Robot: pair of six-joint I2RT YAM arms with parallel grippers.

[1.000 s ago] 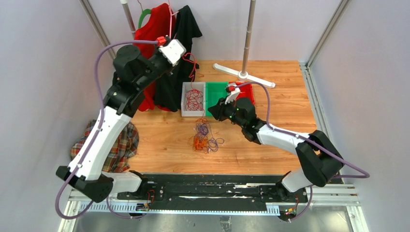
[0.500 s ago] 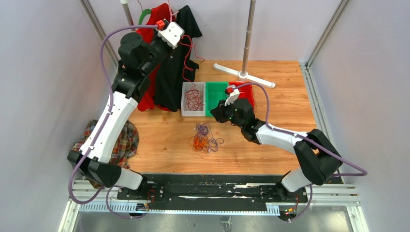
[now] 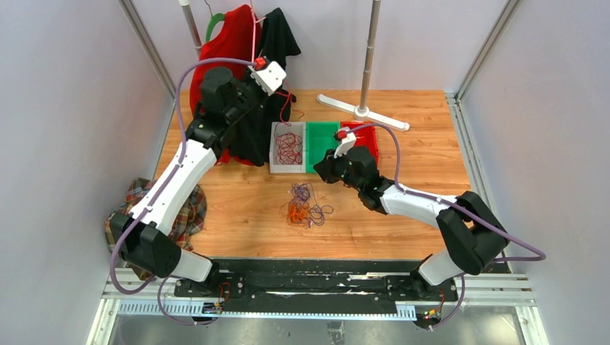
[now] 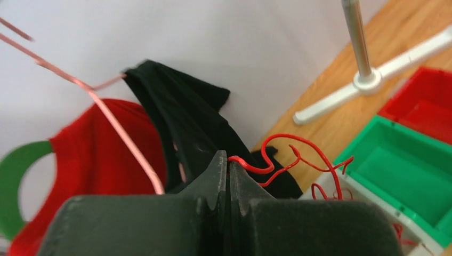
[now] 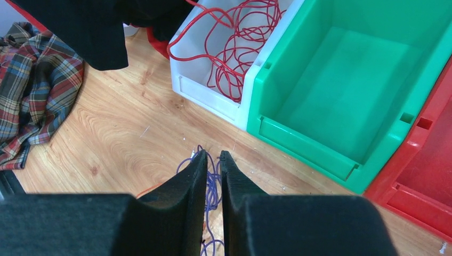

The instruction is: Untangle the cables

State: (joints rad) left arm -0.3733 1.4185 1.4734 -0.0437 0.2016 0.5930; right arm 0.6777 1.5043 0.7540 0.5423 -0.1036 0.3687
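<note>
Left arm raised and reaching toward the back. The left end effector (image 4: 228, 166) is clenched on a thin red cable (image 4: 290, 160), which curls and trails down toward the white bin (image 5: 208, 93) holding a red coil. Right arm stretched low over the wooden worktop (image 3: 417, 144). The right end effector (image 5: 214, 160) is nearly pinched, with a narrow gap, and grips nothing. It hovers above the orange and purple tangle (image 3: 302, 205), which lies on the near side of the green plastic bin (image 5: 346, 90). A black garment (image 4: 186, 117) hangs by the left end effector.
</note>
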